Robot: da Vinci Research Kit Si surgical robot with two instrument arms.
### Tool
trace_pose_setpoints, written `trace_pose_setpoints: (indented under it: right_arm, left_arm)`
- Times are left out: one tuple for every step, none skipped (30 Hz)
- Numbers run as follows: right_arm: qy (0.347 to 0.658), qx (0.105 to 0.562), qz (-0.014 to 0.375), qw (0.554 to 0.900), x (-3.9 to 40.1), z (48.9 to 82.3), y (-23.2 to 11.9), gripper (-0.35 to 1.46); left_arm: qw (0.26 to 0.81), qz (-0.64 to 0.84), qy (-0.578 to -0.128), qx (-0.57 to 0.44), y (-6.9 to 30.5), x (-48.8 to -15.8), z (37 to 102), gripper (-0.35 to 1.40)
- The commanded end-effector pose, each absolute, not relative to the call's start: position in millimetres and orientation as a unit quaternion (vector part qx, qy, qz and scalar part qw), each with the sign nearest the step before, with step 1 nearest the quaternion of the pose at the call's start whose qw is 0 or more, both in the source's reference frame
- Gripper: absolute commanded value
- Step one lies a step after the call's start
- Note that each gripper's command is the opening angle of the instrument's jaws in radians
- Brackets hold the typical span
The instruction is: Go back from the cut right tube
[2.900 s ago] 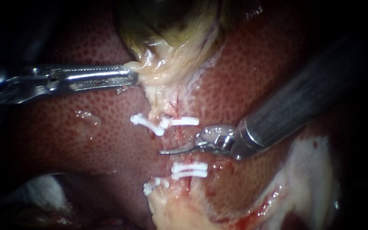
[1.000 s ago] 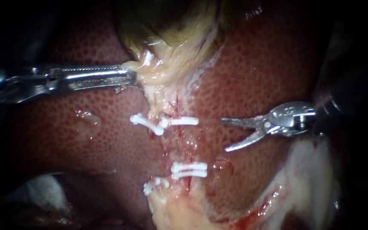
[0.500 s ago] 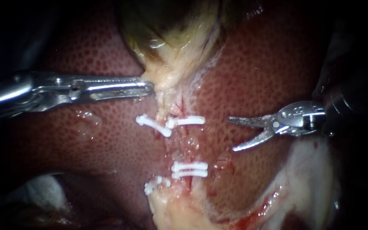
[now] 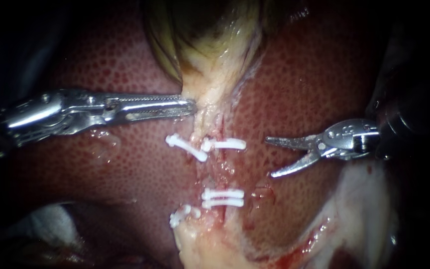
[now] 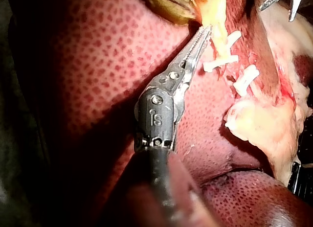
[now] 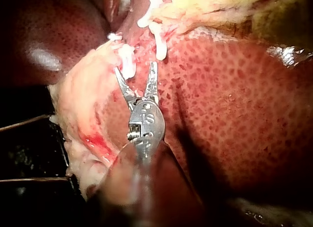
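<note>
My right instrument [image 4: 269, 158] comes in from the right with its two curved blades open and nothing between them, out over the liver [image 4: 304, 84] well to the right of the clips. In its wrist view its blades [image 6: 136, 68] stand apart, just short of white clips [image 6: 159, 43]. The right tube's cut gap [image 4: 219, 172] lies between the upper clip [image 4: 225, 144] and two lower clips [image 4: 222, 198]. My left instrument [image 4: 191, 105] is shut on the pale neck of the gallbladder [image 4: 215, 84]; its wrist view shows the jaws [image 5: 205, 34] together at the yellow tissue.
Another clip [image 4: 186, 148] lies left of the upper one and a further clip [image 4: 180, 215] at the lower left. Pale fatty tissue [image 4: 364, 209] borders the liver at the lower right. White gauze [image 4: 46, 219] shows at the lower left.
My right instrument has drawn back to the right from the gap between the clips and opened its blades. My left instrument has shifted right and down, carrying the gallbladder's neck and upper clips along.
</note>
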State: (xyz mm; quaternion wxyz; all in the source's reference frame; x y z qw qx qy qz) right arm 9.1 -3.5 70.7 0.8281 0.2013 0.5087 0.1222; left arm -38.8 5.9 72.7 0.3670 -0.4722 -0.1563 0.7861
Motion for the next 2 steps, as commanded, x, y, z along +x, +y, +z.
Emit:
trace_pose_setpoints:
  right_arm:
    - [0.509, 0.202, 0.122, 0.828, 9.1, 70.7, -3.5, 1.43]
    - [0.509, 0.202, 0.122, 0.828, 9.1, 70.7, -3.5, 1.43]
  left_arm:
    - [0.367, 0.786, -0.156, -0.472, 5.8, -38.7, 72.7, -0.35]
    - [0.367, 0.786, -0.157, -0.472, 5.8, -38.7, 72.7, -0.35]
